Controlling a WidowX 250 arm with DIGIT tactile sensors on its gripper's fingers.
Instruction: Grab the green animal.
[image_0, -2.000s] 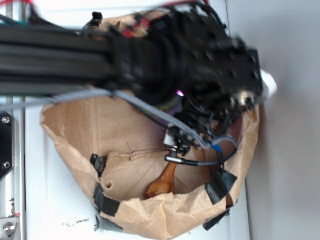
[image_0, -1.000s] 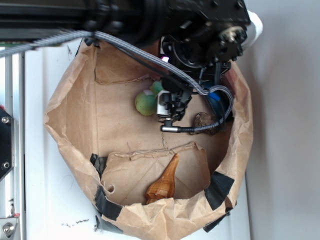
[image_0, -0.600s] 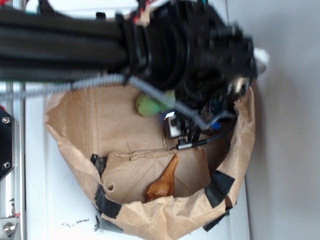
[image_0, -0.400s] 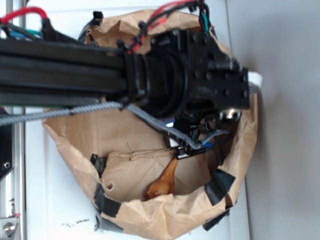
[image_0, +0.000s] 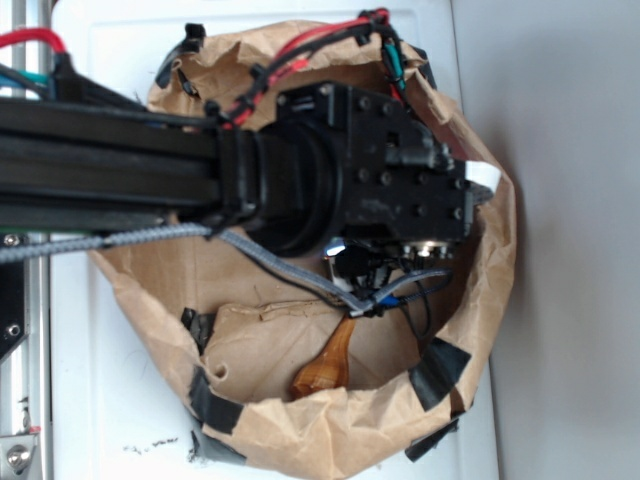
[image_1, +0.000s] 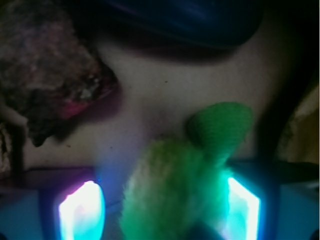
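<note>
Green animal (image_1: 175, 185) fills the bottom middle of the wrist view, soft and fuzzy, sitting right between the two glowing fingers (image_1: 82, 212) of the gripper (image_1: 160, 210). The right finger touches the toy's side, while a small gap shows between the toy and the left finger, so the pincer stands fairly wide around the toy and I cannot tell if it is squeezing it. One rounder green part of the toy sticks up past the fingers. Beyond the green animal, up and to the left, lies a brown lumpy rock (image_1: 45, 85) on the pale floor. Farther still past the green animal, at the top of the view, is a dark blue-black rounded thing (image_1: 190, 20). From the outside view, the black arm (image_0: 330, 180) reaches into a brown paper bag (image_0: 330, 430) patched with black tape, and it hides the toy from that view. A shiny brown shell (image_0: 325, 370) lies on the bag floor below the arm.
</note>
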